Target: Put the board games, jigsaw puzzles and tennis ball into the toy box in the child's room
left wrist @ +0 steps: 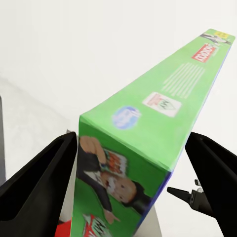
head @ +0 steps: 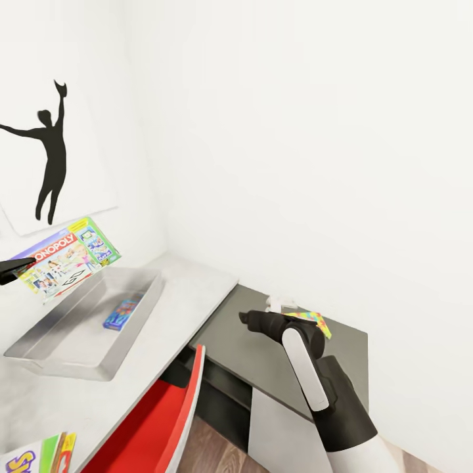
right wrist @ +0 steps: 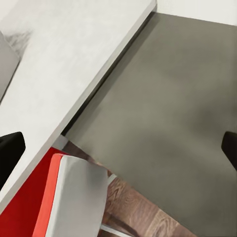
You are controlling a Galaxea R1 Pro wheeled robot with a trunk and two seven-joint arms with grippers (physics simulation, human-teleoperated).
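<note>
Monopoly carton [head: 66,257] hangs tilted above the toy box's [head: 39,358] far left rim, seemingly poised for release inside; the left claw [left wrist: 126,190] clamps its green edge between both fingers, pressed to either face; a blue game [head: 121,314] already lies flat in the box on the pale desk [head: 190,289]; a jigsaw [head: 314,320] rests at the back edge of the dark shelf [head: 249,355], just behind the right claw [head: 244,318], whose fingers stand wide apart over bare shelf, gripping nothing; a purple-lettered carton [head: 39,454] waits at the desk's near edge.
</note>
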